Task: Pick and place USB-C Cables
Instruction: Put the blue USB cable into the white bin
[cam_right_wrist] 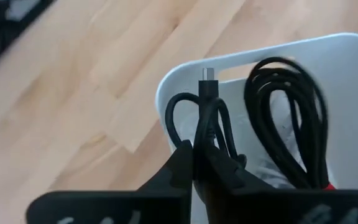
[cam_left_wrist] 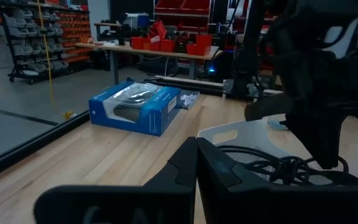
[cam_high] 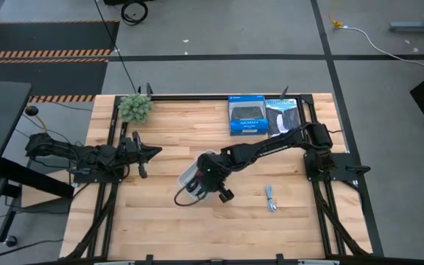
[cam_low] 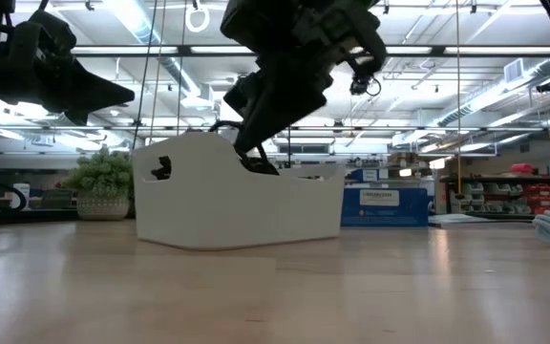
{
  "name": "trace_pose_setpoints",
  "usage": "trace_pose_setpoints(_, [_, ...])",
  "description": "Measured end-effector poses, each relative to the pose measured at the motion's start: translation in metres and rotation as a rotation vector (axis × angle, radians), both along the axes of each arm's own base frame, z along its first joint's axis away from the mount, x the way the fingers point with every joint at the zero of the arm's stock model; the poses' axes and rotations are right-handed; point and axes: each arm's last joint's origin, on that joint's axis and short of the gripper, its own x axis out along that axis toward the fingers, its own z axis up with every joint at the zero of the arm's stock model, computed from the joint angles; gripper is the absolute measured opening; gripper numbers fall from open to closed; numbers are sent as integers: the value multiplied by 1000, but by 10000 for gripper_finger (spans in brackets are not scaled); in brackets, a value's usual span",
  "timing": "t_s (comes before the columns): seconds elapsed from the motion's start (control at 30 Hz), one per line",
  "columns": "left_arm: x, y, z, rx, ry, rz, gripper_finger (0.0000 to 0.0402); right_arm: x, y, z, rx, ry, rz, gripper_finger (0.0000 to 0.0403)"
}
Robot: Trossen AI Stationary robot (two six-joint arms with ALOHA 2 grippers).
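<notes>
Black cable (cam_right_wrist: pixel 205 118): pinched in right tool (cam_right_wrist: pixel 199 163), over white tray (cam_right_wrist: pixel 166 93).
Blue-grey cable (cam_high: pixel 271 199): loose on tabletop (cam_high: pixel 160 221).
Left tool (cam_high: pixel 147 153): waiting, jaws unclear.
Technique: lift straight up, avoiding snagging neighbouring coils.

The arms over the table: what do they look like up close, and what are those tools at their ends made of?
Both arms are dark, jointed and slim, with black cables running along them. The left tool ends in two pointed black fingers. The right tool has two flat matte-black fingers, tapering toward their tips.
</notes>
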Motion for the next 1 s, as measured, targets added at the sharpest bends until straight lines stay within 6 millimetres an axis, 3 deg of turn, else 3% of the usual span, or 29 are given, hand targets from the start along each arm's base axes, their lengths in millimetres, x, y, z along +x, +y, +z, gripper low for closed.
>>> trace_pose_setpoints(0.2, [0, 0, 0, 0, 0, 0, 11, 0, -10, -2, 71, 56, -113, 19])
trace_pose_setpoints(0.6, [0, 0, 0, 0, 0, 0, 11, -11, -14, -26, 101, 116, -171, 26])
trace_pose_setpoints(1.0, [0, 0, 0, 0, 0, 0, 11, -9, -14, -22, 120, 125, -162, 131])
